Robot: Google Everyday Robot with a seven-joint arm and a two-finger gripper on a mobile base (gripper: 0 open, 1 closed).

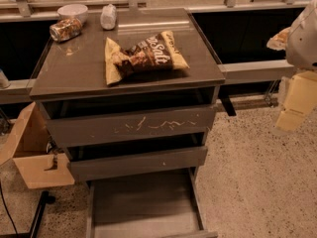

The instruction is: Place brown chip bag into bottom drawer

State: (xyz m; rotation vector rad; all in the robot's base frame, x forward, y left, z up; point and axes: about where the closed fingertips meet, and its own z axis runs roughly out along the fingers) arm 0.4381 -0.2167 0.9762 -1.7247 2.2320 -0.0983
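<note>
The brown chip bag [148, 53], dark brown with tan-yellow ends and white "Salt" lettering, lies flat on the grey cabinet top [74, 71], near its front edge. The bottom drawer [143, 202] is pulled out at floor level below it, and its flat floor is bare. My gripper [296, 103], pale yellow, hangs at the right edge of the view. It is off to the right of the cabinet, well apart from the bag, and holds nothing that I can see.
At the back of the cabinet top stand a shiny speckled can [65, 29], a white bowl [73, 11] and a small white bottle [108, 17]. A drawer front with pale scratches [133, 125] is above the open drawer. An open cardboard box [34, 152] sits left of the cabinet.
</note>
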